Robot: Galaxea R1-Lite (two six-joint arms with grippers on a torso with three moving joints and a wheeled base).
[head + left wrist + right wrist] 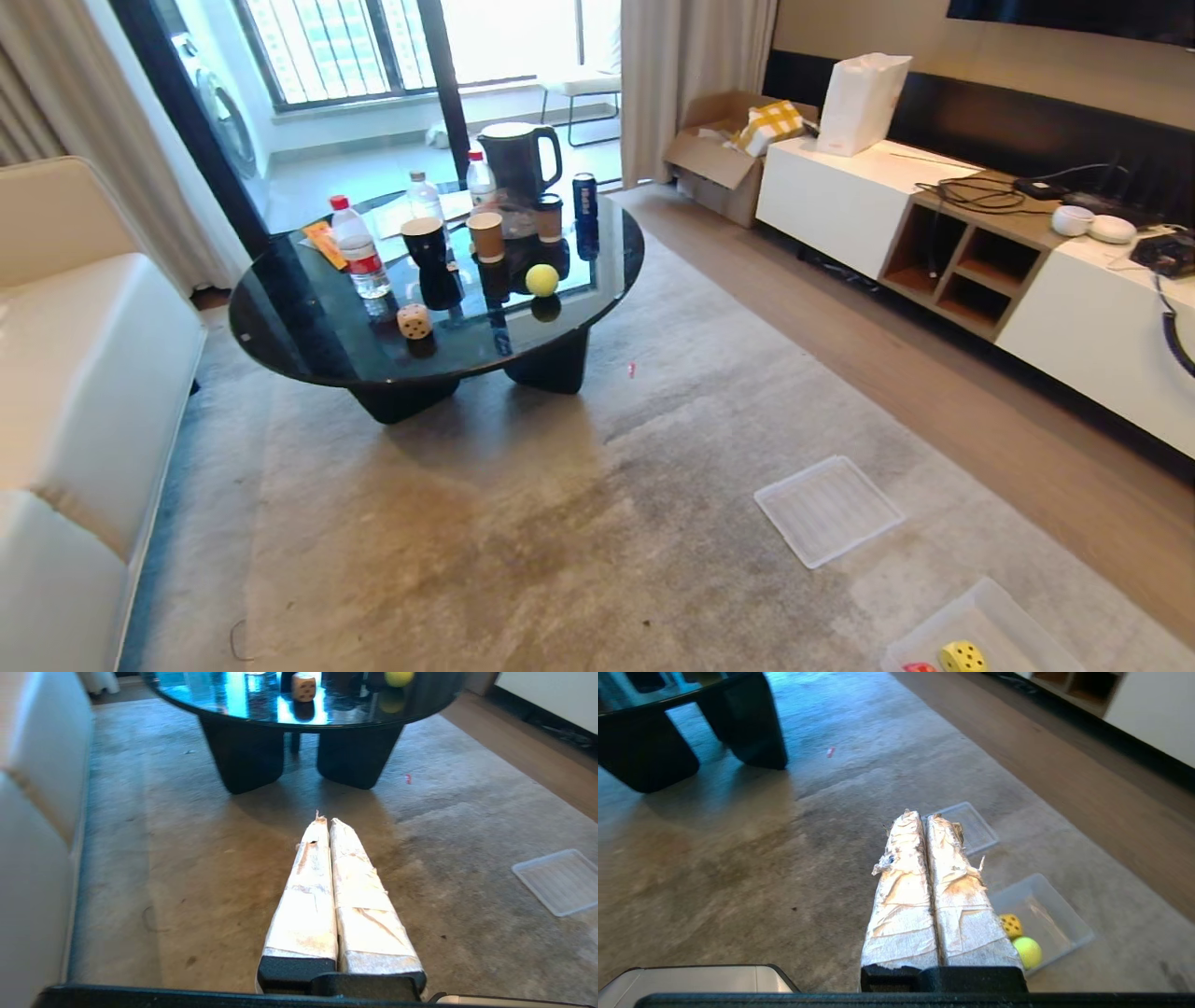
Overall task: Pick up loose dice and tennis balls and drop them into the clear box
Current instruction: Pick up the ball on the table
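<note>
A cream die [414, 321] [303, 686] and a tennis ball [541, 279] [398, 677] rest on the round black glass table [308, 345]. The clear box [1008, 625] [1057, 914] stands on the rug at the near right. It holds a yellow die [963, 657] [1011, 925], a second tennis ball [1027, 952] and a red die [919, 667] at the picture's bottom edge. My left gripper [326, 822] and right gripper [920, 815] are shut, empty, and hang low over the rug, out of the head view. The right one is beside the box.
Bottles [359, 250], paper cups [486, 236], a black cup, a can and a kettle [518, 161] crowd the table. A flat ribbed tray [827, 510] lies on the rug. A cream sofa [84, 373] is at the left, a white TV cabinet [1083, 317] at the right.
</note>
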